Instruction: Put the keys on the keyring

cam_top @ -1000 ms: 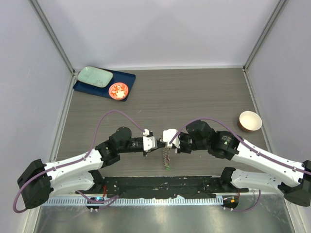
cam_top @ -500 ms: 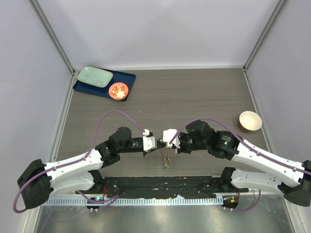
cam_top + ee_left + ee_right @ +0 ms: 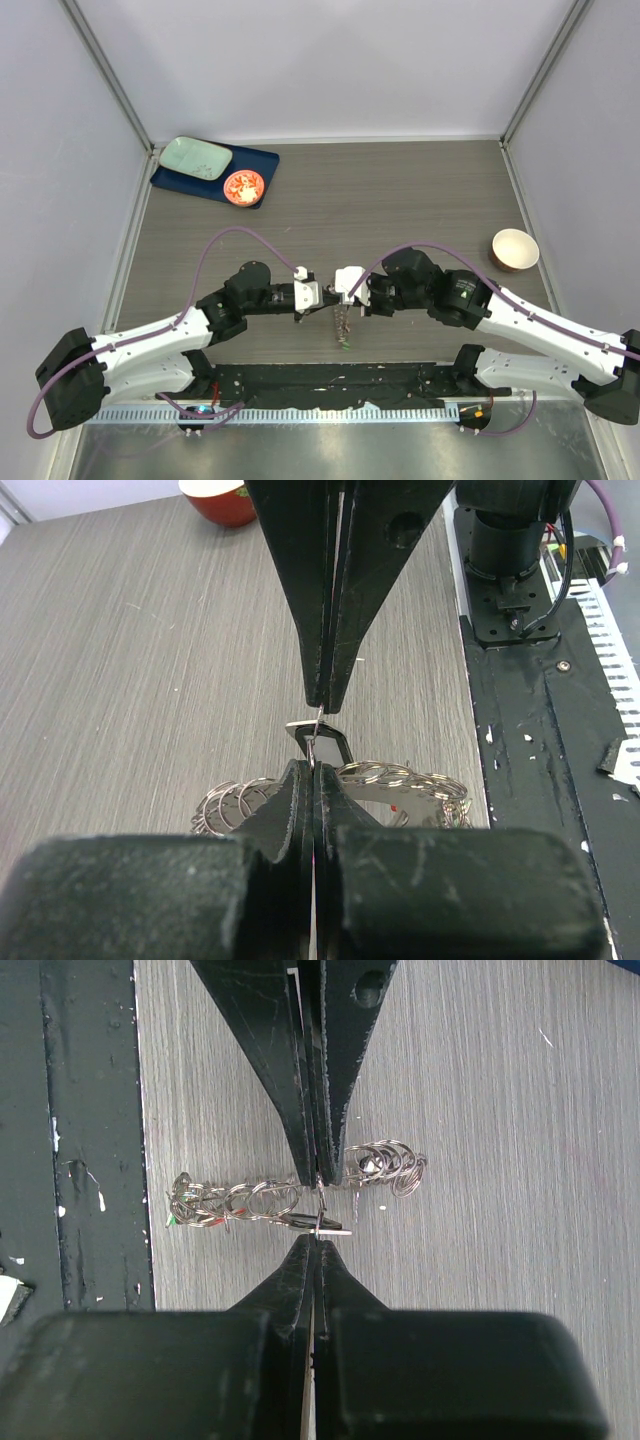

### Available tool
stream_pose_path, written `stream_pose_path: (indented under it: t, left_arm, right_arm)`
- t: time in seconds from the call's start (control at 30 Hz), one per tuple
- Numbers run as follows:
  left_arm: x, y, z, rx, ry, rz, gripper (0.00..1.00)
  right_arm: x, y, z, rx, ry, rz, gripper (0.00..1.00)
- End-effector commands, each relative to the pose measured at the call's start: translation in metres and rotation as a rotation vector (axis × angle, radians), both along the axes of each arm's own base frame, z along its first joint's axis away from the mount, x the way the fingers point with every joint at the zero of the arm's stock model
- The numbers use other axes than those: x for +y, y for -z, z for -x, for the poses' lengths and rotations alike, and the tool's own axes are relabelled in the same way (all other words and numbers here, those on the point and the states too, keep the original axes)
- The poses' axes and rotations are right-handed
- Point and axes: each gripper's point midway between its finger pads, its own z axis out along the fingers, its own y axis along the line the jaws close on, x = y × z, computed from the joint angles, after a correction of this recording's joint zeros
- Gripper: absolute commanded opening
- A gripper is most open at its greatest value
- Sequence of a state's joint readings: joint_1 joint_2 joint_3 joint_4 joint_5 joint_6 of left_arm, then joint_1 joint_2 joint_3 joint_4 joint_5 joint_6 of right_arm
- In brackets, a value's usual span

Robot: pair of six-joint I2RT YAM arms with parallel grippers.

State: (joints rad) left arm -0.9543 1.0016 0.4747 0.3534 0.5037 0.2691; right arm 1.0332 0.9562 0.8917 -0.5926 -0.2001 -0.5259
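Observation:
The keyring [image 3: 260, 1200] is a string of linked silver rings; it hangs between my two grippers above the table, seen in the top view as a short chain [image 3: 343, 325]. A black-headed key [image 3: 326, 746] sits at the pinched ring, also in the right wrist view [image 3: 297, 1222]. Green [image 3: 170, 1222] and red [image 3: 207, 1222] bits show at the chain's far end. My left gripper [image 3: 313, 772] and right gripper [image 3: 318, 1242] meet tip to tip, each shut on the same thin ring of the keyring. From above, the left gripper [image 3: 330, 301] and right gripper [image 3: 346, 299] touch at centre.
A teal tray [image 3: 195, 157] on a dark blue mat and an orange-red dish [image 3: 243, 187] lie at the back left. A cream bowl [image 3: 514, 249] stands at the right. The black base plate [image 3: 330, 385] runs along the near edge, just under the hanging chain.

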Motion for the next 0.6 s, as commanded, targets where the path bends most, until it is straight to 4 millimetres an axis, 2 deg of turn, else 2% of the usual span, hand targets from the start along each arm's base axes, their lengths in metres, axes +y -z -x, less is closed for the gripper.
stream_pose_path:
  t: [0.0, 0.57]
  left_arm:
    - [-0.0131, -0.0475, 0.0043, -0.069, 0.064, 0.121, 0.00]
    - [-0.0198, -0.0561, 0.0107, -0.054, 0.111, 0.158, 0.00]
  right_arm:
    - [0.0079, -0.0089, -0.0017, -0.030, -0.019, -0.031, 0.01]
    - [0.0134, -0.0087, 0.0010, -0.022, -0.038, -0.037, 0.01]
